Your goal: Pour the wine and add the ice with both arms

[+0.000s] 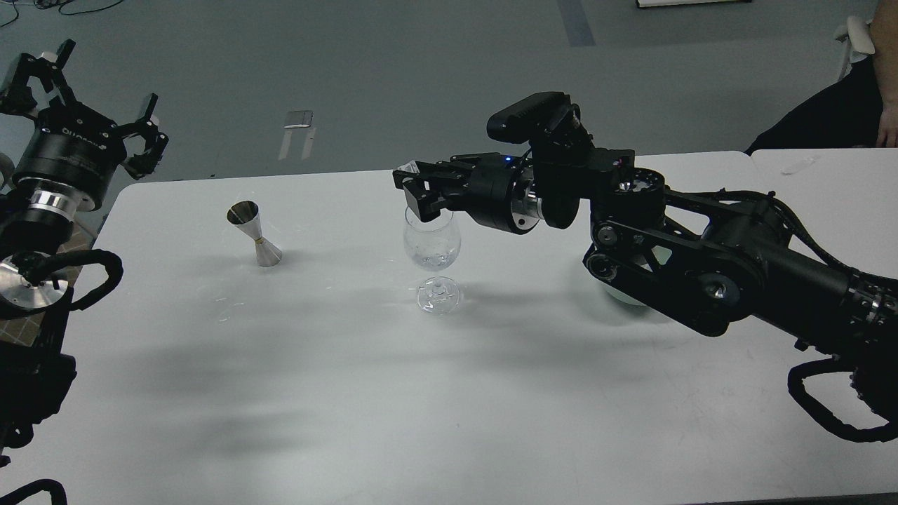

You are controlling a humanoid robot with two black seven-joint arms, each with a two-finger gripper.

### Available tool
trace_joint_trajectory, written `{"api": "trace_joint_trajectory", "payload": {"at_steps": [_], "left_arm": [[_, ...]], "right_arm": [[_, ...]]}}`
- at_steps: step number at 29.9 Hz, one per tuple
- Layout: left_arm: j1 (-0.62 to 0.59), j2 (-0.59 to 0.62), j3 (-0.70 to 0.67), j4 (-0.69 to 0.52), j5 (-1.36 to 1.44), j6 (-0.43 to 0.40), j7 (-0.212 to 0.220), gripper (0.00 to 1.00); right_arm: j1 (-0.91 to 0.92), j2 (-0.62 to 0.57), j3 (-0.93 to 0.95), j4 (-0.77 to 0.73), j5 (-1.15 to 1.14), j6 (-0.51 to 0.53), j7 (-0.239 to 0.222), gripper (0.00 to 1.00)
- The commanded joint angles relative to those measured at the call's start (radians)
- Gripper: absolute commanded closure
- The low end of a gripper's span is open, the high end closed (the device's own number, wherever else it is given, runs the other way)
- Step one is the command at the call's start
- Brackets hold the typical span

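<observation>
Right gripper hovering over the wine glass rim

Left gripper [98, 105] is sitting at ten o'clock, claws spread, holding nothing; steel jigger [254, 233] is standing on the white table [351, 393]; wine glass [432, 256] is holding ice cubes [433, 260]; right gripper [414, 186] is pinching one clear cube [407, 168] above it.

Looks like a robotics lab or test room, not a home bar. There's a plain white table [421, 393] on a bare grey floor [393, 77], cables [63, 5] lying on the floor far beyond the table's left end, and someone [856, 98] sitting just past its right corner.
</observation>
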State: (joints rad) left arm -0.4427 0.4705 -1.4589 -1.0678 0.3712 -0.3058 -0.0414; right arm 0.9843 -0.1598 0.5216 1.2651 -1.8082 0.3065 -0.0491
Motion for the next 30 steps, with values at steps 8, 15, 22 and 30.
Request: {"api": "trace_joint_trajectory", "payload": {"at_steps": [8, 15, 22, 30], "left_arm": [[0.001, -0.004, 0.006, 0.015, 0.000, -0.001, 0.000, 0.03], [-0.001, -0.009, 0.009, 0.017, 0.000, -0.001, 0.000, 0.03], [-0.001, -0.009, 0.008, 0.017, 0.000, -0.001, 0.000, 0.03], [-0.001, -0.006, 0.006, 0.017, 0.000, -0.003, 0.000, 0.03]], "right_arm": [[-0.015, -0.099, -0.005, 0.094, 0.006, 0.011, 0.000, 0.92], [-0.026, -0.101, -0.005, 0.089, 0.004, 0.009, 0.000, 0.90], [-0.036, -0.099, -0.005, 0.088, 0.004, 0.009, 0.000, 0.87], [-0.027, -0.090, 0.001, 0.089, 0.004, 0.009, 0.000, 0.46]]}}
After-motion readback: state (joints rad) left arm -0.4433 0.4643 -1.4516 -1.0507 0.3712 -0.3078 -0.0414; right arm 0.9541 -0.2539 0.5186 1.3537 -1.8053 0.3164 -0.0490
